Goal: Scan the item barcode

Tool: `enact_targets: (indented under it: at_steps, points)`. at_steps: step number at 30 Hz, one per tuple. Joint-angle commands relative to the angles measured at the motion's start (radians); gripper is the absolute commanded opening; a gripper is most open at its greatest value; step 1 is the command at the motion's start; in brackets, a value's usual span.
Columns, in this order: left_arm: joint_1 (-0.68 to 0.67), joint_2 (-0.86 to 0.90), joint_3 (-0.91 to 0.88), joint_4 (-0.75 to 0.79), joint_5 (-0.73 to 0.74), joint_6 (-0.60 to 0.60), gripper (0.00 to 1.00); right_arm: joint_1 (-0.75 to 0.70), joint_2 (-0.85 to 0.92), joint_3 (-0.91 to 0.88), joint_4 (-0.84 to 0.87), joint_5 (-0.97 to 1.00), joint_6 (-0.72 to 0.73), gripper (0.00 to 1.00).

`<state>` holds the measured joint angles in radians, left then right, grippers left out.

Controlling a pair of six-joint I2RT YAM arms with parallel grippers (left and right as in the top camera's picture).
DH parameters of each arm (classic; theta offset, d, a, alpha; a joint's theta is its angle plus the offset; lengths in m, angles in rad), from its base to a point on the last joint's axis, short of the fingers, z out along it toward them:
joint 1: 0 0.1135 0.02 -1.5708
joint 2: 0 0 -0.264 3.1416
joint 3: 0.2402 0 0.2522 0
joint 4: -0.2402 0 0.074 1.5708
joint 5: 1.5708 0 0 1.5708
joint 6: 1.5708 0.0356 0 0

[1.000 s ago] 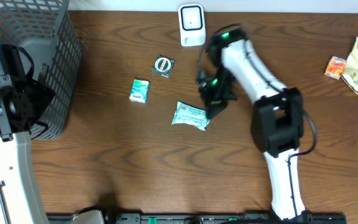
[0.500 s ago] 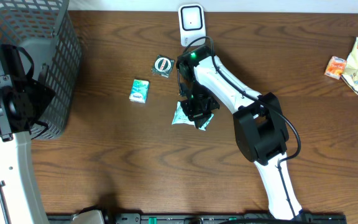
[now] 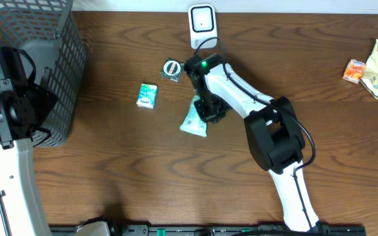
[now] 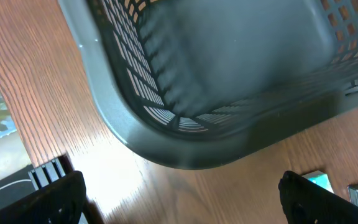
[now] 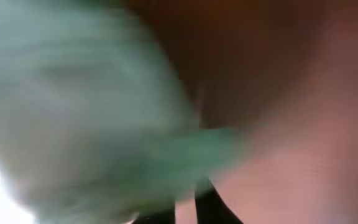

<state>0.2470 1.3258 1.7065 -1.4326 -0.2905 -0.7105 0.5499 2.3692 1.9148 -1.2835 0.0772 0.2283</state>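
Note:
A crumpled teal packet lies on the wooden table below the white scanner, which stands at the back edge. My right gripper is down at the packet's right edge. In the right wrist view the packet is a teal blur filling the left side. There the right gripper shows two dark fingertips nearly together with only a thin slit between them, right against the packet. My left gripper hangs wide open beside the basket, holding nothing.
A grey mesh basket fills the back left corner, its rim close to the left fingers. A small teal box and a round-labelled sachet lie left of the packet. Snack bags sit far right.
The right arm swung left and came down on the teal packet. The packet has turned from lying flat across to standing more end-on. The left arm has not moved.

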Motion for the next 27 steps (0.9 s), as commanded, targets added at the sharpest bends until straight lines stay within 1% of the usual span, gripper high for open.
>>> enact_targets:
  at_steps: [1,3,4,5,6,9,10,12,13,16,20,23,24,27]
  points:
    - [0.005,-0.007,-0.002,-0.002,-0.010,-0.009,0.97,-0.045,-0.002,0.097,-0.003,0.114,0.030,0.12]
    - [0.005,-0.007,-0.002,-0.002,-0.010,-0.009,0.98,-0.059,-0.002,0.157,-0.032,0.019,0.029,0.18]
    - [0.005,-0.007,-0.002,-0.002,-0.010,-0.009,0.98,-0.067,-0.002,0.184,-0.047,-0.062,0.025,0.29]
    - [0.005,-0.007,-0.002,-0.002,-0.010,-0.009,0.98,-0.072,-0.002,0.188,-0.049,-0.109,0.016,0.32]
    - [0.005,-0.007,-0.002,-0.002,-0.010,-0.009,0.98,-0.075,-0.002,0.187,-0.048,-0.150,0.006,0.38]
    - [0.005,-0.007,-0.002,-0.002,-0.010,-0.009,0.98,-0.090,-0.002,0.159,-0.006,-0.265,0.000,0.39]
    - [0.005,-0.007,-0.002,-0.002,-0.010,-0.009,0.98,-0.095,-0.002,0.151,0.011,-0.298,0.000,0.45]
    - [0.005,-0.007,-0.002,-0.002,-0.010,-0.009,0.98,-0.105,-0.002,0.130,0.045,-0.371,-0.001,0.80]
    - [0.005,-0.007,-0.002,-0.002,-0.010,-0.009,0.98,-0.111,-0.002,0.119,0.058,-0.401,-0.001,0.84]
    - [0.005,-0.007,-0.002,-0.002,-0.010,-0.009,0.98,-0.137,-0.002,0.093,0.079,-0.493,-0.002,0.87]
    - [0.005,-0.007,-0.002,-0.002,-0.010,-0.009,0.98,-0.182,-0.002,0.072,0.063,-0.637,-0.058,0.86]
    - [0.005,-0.007,-0.002,-0.002,-0.010,-0.009,0.98,-0.196,-0.002,0.047,0.047,-0.672,-0.088,0.83]
    - [0.005,-0.007,-0.002,-0.002,-0.010,-0.009,0.97,-0.196,-0.002,0.009,0.064,-0.680,-0.087,0.80]
    - [0.005,-0.007,-0.002,-0.002,-0.010,-0.009,0.98,-0.193,-0.002,-0.061,0.130,-0.753,-0.083,0.77]
